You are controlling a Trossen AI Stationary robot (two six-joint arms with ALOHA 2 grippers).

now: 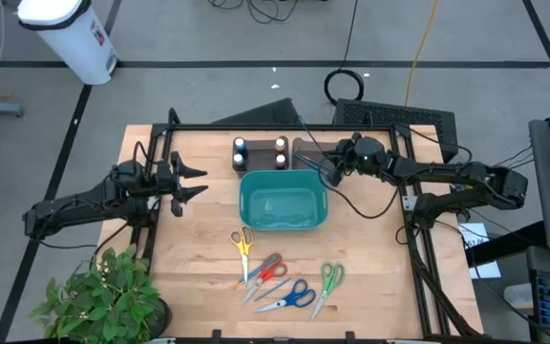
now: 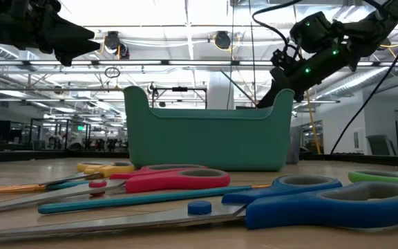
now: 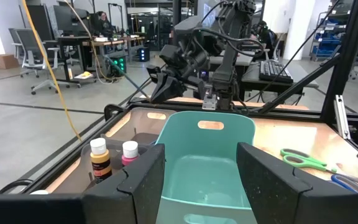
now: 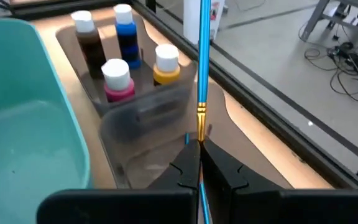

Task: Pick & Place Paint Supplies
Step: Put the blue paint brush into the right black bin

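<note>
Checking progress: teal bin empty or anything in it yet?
Empty as far as shown: the teal bin shows bare floor from above and in the left wrist view. The four paint bottles stand outside it.

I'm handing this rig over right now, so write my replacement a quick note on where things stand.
Right gripper: shut on a blue paintbrush, held beside the far right corner of the teal bin.
Left gripper: open, empty, waiting left of the bin.
Four paint bottles stand in the clear tray behind the bin.
Done: bottles and at least one brush in the trays, another brush picked up. The bin looks empty.
Left: drop this brush, then move the brushes and scissors still on the table.
</note>
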